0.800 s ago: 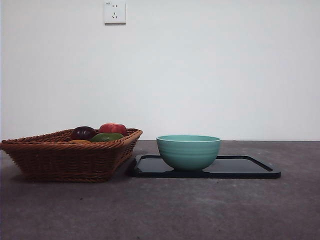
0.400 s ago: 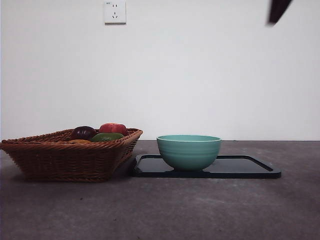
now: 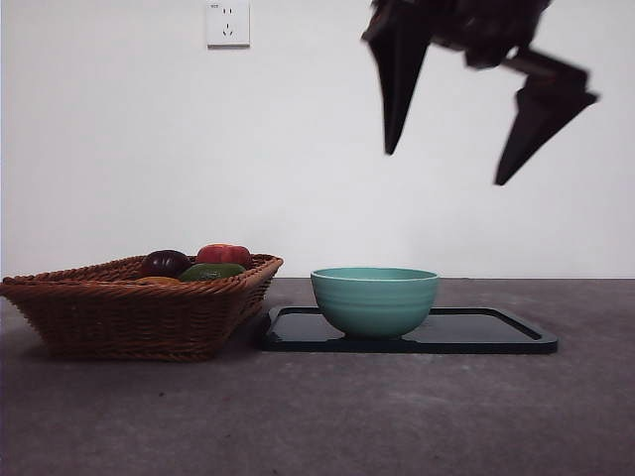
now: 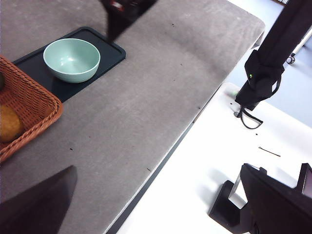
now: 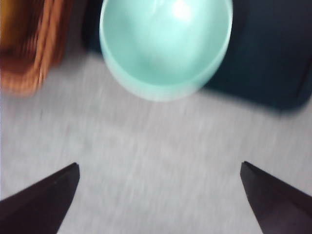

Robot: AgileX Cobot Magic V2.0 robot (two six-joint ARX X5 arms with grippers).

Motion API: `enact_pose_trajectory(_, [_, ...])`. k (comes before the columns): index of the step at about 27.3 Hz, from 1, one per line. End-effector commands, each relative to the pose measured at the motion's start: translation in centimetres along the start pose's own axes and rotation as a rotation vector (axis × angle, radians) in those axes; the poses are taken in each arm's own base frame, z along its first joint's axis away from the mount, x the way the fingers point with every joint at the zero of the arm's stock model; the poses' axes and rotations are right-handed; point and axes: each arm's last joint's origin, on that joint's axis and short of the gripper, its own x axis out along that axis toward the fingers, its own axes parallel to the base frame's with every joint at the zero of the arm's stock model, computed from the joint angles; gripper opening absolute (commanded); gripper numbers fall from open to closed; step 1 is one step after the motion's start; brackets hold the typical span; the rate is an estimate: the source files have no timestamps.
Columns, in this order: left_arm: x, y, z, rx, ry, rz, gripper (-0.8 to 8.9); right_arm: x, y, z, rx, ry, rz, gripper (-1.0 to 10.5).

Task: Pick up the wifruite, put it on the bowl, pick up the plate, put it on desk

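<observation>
The wifruite (image 3: 157, 282) is a small orange-brown fruit lying low in the wicker basket (image 3: 119, 317), mostly hidden by the rim; the left wrist view shows the wifruite (image 4: 8, 124) inside the basket (image 4: 34, 105). The teal bowl (image 3: 375, 300) stands empty on the flat black plate (image 3: 496, 335) on the grey-brown desk (image 3: 317, 416). My right gripper (image 3: 444, 167) hangs open high above the bowl, holding nothing; its own view shows the bowl (image 5: 165, 44) beyond the right gripper (image 5: 159, 165). My left gripper (image 4: 157, 168) is open, high over the desk's near edge.
The basket also holds a dark purple fruit (image 3: 165, 263), a red fruit (image 3: 224, 255) and a green fruit (image 3: 210, 271). A wall socket (image 3: 227, 24) sits on the white wall behind. The desk's edge (image 4: 161, 161) drops to a white floor with a stand.
My right gripper has come down into the front view from the top right and now hangs open above the bowl. The bowl, plate, basket and fruits have not moved.
</observation>
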Motion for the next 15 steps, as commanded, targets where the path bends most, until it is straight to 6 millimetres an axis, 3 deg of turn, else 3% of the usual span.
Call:
enact_pose_trajectory(1, [-0.2, -0.1, 0.2, 0.024, -0.016, -0.008, 5.62, 1.9, 0.0, 2.8, -0.035, 0.024, -0.019, 5.5])
enact_pose_trajectory(7, [-0.2, -0.1, 0.2, 0.024, -0.016, -0.008, 5.62, 6.8, -2.1, 7.3, 0.003, 0.068, -0.048, 5.5])
enact_pose_trajectory(15, [-0.2, -0.1, 0.2, 0.024, -0.014, -0.008, 5.62, 11.1, -4.3, 8.7, 0.045, 0.086, -0.062, 5.3])
